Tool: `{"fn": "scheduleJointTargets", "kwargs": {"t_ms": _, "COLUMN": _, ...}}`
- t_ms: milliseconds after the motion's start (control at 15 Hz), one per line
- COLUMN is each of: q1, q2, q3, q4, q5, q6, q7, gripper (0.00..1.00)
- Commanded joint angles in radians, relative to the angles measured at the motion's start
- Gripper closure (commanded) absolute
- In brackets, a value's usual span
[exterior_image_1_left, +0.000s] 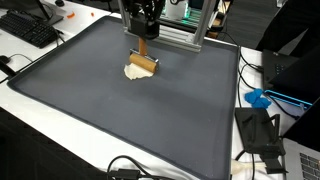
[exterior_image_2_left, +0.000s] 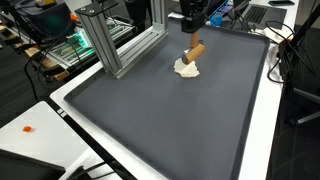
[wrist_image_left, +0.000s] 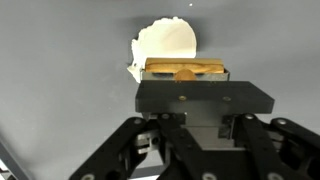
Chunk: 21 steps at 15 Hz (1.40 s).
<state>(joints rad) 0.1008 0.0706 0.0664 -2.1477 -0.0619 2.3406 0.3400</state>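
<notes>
My gripper (exterior_image_1_left: 146, 32) hangs over the far part of a dark grey mat (exterior_image_1_left: 120, 120) and is shut on the handle of a wooden roller (exterior_image_1_left: 144, 62). The roller head hovers above a small flat piece of white dough (exterior_image_1_left: 135, 72) lying on the mat. Both exterior views show this: gripper (exterior_image_2_left: 190, 30), roller (exterior_image_2_left: 193, 54), dough (exterior_image_2_left: 185, 69), mat (exterior_image_2_left: 170, 120). In the wrist view the gripper body (wrist_image_left: 200, 105) hides its fingertips. The roller head (wrist_image_left: 185, 70) shows just beyond it, held above the white dough (wrist_image_left: 165, 40).
An aluminium frame (exterior_image_1_left: 180, 35) stands at the mat's far edge, close behind the gripper; it also shows in an exterior view (exterior_image_2_left: 115, 45). A keyboard (exterior_image_1_left: 30, 30), a blue object (exterior_image_1_left: 258, 98) and cables (exterior_image_1_left: 265, 140) lie off the mat. A small orange item (exterior_image_2_left: 28, 128) lies on the white table.
</notes>
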Motion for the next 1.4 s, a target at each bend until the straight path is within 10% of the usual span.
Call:
{"fn": "scheduleJointTargets", "kwargs": {"t_ms": 0, "q1": 0.001, "q2": -0.013, "q3": -0.006, "q4": 0.006, "q5": 0.012, "q6": -0.060, "q7": 0.182, "gripper": 0.78}}
{"fn": "scheduleJointTargets", "kwargs": {"t_ms": 1333, "q1": 0.006, "q2": 0.110, "q3": -0.057, "q4": 0.041, "q5": -0.102, "q6": -0.082, "q7": 0.995, "gripper": 0.78}}
